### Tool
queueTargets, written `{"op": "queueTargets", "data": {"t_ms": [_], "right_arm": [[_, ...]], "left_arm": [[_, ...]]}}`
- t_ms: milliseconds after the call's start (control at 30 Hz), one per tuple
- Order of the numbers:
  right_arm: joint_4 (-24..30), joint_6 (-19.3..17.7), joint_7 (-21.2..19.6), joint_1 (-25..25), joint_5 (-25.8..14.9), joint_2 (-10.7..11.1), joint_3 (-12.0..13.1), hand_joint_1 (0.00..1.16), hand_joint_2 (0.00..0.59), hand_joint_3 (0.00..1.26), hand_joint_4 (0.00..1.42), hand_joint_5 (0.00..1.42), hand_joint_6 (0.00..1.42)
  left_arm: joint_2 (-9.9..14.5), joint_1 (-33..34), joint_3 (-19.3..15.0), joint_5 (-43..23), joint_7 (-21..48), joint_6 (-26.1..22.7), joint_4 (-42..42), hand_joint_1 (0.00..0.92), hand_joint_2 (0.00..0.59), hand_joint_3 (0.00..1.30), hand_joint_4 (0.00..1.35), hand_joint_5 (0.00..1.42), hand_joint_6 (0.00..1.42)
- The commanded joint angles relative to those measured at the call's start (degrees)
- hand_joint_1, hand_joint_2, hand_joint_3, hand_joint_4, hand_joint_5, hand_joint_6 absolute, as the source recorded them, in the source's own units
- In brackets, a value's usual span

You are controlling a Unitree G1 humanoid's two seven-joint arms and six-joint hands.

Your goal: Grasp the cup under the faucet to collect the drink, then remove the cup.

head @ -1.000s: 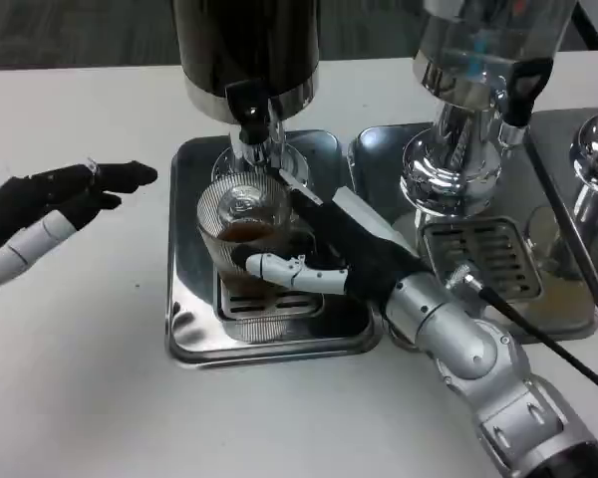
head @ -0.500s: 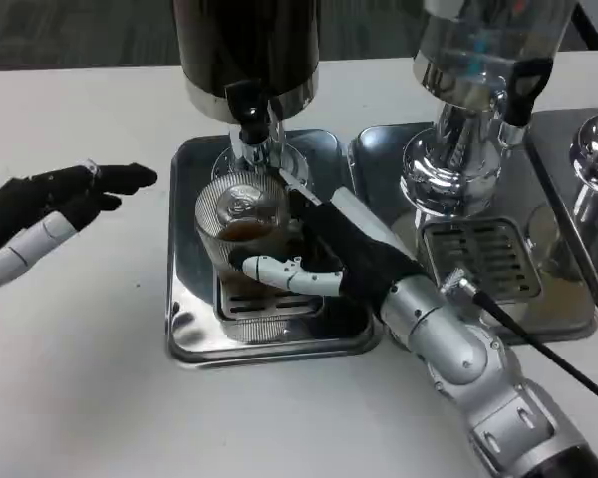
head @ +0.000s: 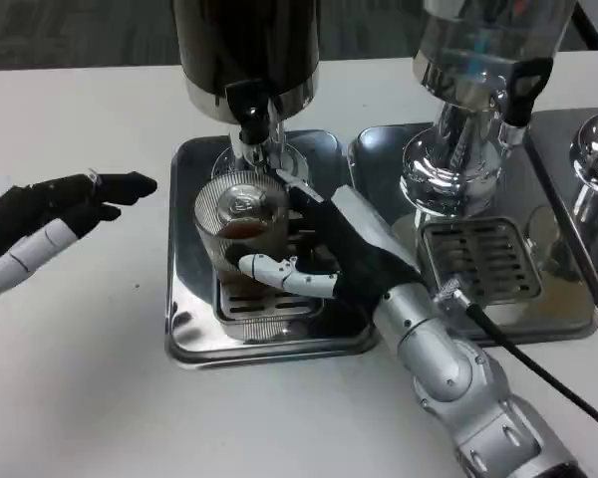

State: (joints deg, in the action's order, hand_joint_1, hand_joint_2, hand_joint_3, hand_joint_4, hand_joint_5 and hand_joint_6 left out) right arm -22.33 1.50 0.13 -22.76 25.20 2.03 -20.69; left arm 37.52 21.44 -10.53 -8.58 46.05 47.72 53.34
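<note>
The cup (head: 241,231) is a clear ribbed glass with a little brown drink in the bottom; it stands on the slotted grate of a shiny drip tray (head: 189,329), right under the faucet (head: 253,129) of the big dark drink tank (head: 245,50) at 12 o'clock. The right hand (head: 324,261) comes in from 5 o'clock and wraps around the cup; its white thumb lies across the front of the cup low down, and its other fingers reach round the side at 3 o'clock, so this hand is still closing around the cup. The faucet's black handle and metal spout sit just above the cup's rim, so the spout is in the way if the cup goes straight up.

The left hand (head: 50,214) is out at 9 o'clock, over the white table (head: 80,398), well apart from the tray; its fingers are stretched out toward the cup and it holds nothing.

At 2 o'clock stands a second drink tank (head: 478,60), clear with a shiny metal foot; it has its own drip tray (head: 478,259) with a slotted grate, just beside the first tray. A black cable (head: 538,363) runs from the right wrist toward 4 o'clock. At the 3 o'clock edge there is another shiny metal stand (head: 596,159).
</note>
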Motion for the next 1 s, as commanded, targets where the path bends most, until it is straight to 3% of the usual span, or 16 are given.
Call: {"op": "queueTargets", "data": {"t_ms": [33,467,1000], "right_arm": [[0.9,0.1,-2.4,1.5,1.2,-0.8,-0.7,0.52,0.224,0.18,0.29,0.37,0.42],[1.4,-3.0,-12.5,4.7,5.2,-2.1,-2.3,0.54,0.23,0.33,0.45,0.52,0.57],[2.4,-5.4,-16.2,6.6,4.8,-2.0,-1.7,0.54,0.244,0.4,0.53,0.62,0.7]], "left_arm": [[0.9,-0.8,0.1,0.4,-0.5,-0.5,-0.1,0.0,0.128,0.33,0.23,0.19,0.24],[0.9,-0.6,0.3,0.5,-0.3,-0.7,-0.1,0.0,0.145,0.31,0.24,0.19,0.25],[0.5,0.0,0.9,0.6,0.0,-1.0,0.3,0.0,0.15,0.3,0.24,0.19,0.25]]}}
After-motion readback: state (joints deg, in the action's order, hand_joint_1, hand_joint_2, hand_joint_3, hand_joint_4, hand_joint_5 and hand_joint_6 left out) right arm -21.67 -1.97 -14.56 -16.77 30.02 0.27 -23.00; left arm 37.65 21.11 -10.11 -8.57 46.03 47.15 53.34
